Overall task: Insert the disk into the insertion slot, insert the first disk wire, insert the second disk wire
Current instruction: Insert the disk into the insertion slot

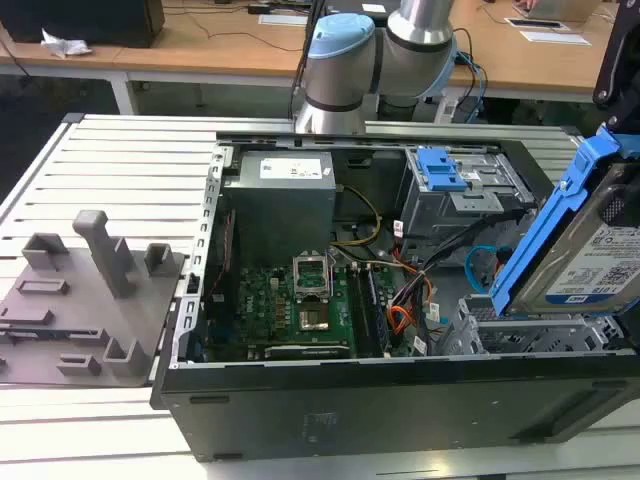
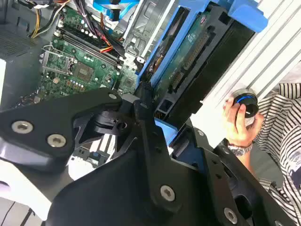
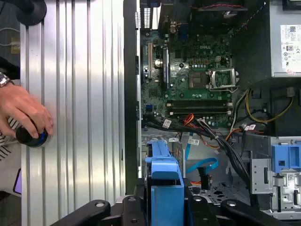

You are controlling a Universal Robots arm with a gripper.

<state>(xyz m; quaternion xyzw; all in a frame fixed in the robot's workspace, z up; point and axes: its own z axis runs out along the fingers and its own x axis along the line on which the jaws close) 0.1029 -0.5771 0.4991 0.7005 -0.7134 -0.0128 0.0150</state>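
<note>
The disk (image 1: 590, 250), a silver drive with a white label in a bright blue carrier, hangs tilted on edge at the exterior view's right. It is just above the insertion slot (image 1: 530, 335), a low grey perforated bay in the case's front corner. My gripper (image 3: 164, 205) is shut on the carrier's blue end (image 3: 164, 181), with black fingers on either side. In the second wrist view the disk's connector edge (image 2: 188, 61) faces up toward the camera. A light blue cable (image 1: 478, 262) loops loose beside the slot, also seen as the blue cable (image 3: 202, 165) in the first wrist view.
A taller grey cage with a blue latch (image 1: 450, 185) stands behind the slot. The motherboard (image 1: 300, 300) and power supply (image 1: 280, 195) fill the case's middle and back. A grey fixture (image 1: 80, 300) lies on the slatted table. A person's hand (image 3: 23, 113) rests on a knob.
</note>
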